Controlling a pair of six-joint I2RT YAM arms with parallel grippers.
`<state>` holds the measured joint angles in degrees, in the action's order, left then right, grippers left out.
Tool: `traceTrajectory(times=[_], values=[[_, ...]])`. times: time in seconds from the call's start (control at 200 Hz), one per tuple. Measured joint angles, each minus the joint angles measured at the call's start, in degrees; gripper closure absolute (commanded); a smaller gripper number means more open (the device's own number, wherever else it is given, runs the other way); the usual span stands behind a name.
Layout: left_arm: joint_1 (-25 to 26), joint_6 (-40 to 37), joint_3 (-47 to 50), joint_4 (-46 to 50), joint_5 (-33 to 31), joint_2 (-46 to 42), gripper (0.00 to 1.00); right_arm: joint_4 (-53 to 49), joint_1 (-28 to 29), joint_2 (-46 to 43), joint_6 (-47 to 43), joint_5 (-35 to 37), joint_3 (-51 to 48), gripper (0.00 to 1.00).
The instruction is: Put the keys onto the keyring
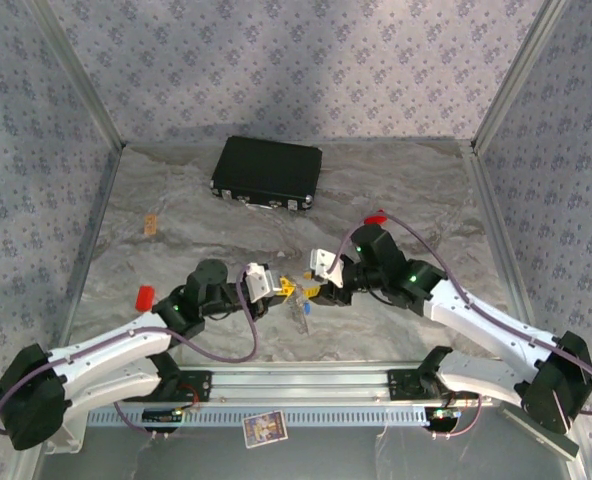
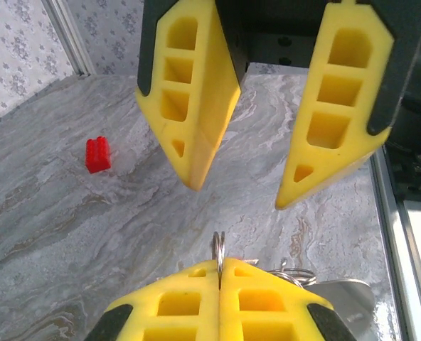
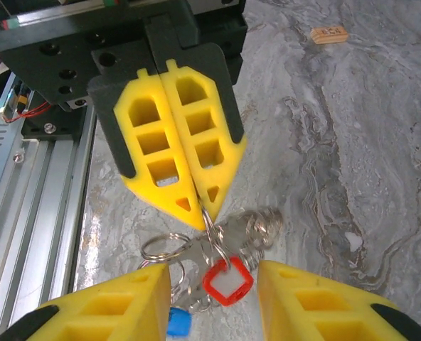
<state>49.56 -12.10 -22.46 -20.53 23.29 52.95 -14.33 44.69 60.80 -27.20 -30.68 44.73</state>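
**Top external view**
- Grey marbled worktop (image 1: pixel 176 250).
- The left fingers (image 1: pixel 287 290) and right fingers (image 1: pixel 313 293) face each other tip to tip at the middle, near the front rail.
- The key bunch sits in the gap between them, so both arms are about equally close. A silver key with a blue plastic head (image 1: pixel 304 310) hangs on the near side of the bunch.
- Black rectangular case (image 1: pixel 266 172), far centre.
- Small red block (image 1: pixel 144 295), left. A second red block (image 1: pixel 376 215) is just beyond the right arm.
- Tan tag (image 1: pixel 152 224), far left.

**Left wrist view**
- The left fingers (image 2: pixel 189 302) are pressed together and clamped on the thin silver wire keyring (image 2: pixel 218 247).
- The keyring stands edge-on out of the tips. Its plane lines up with the seam between the fingers, and it points straight at the gap between the right fingers (image 2: pixel 196 99).
- The right fingers stand apart and hold nothing.
- Silver key metal (image 2: pixel 338 291) lies just beside the left fingers.

**Right wrist view**
- The right fingers (image 3: pixel 104 309) are apart.
- A silver key with a red plastic head (image 3: pixel 227 282) lies between them and appears to touch neither.
- The keyring (image 3: pixel 209 217) leaves the left fingertips and runs towards that red head. Whether it already passes through the head cannot be told.
- The key's blade seems to slant away towards the left fingers.
- Loose silver rings (image 3: pixel 164 247) lie beside it.

**Judgement**
- The right arm is nearer the red-headed key.
- The coming move depends on the hole in the head meeting the keyring's edge.
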Motion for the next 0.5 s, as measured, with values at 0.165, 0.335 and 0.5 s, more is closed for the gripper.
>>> traceTrajectory(times=[0.165, 0.335, 0.5], values=[[0.00, 1.22, 1.66, -3.85, 0.79, 0.02, 1.00, 3.48, -0.09, 0.28, 2.32, -0.66, -2.60, 0.63], [0.00, 1.75, 2.80, -7.13, 1.92, 0.04, 1.00, 6.23, -0.35, 0.87, 3.58, -1.36, -2.82, 0.68], [0.00, 2.16, 3.26, -8.90, 2.64, 0.09, 1.00, 7.39, -0.48, 1.25, 4.39, -2.54, -2.82, 0.76]])
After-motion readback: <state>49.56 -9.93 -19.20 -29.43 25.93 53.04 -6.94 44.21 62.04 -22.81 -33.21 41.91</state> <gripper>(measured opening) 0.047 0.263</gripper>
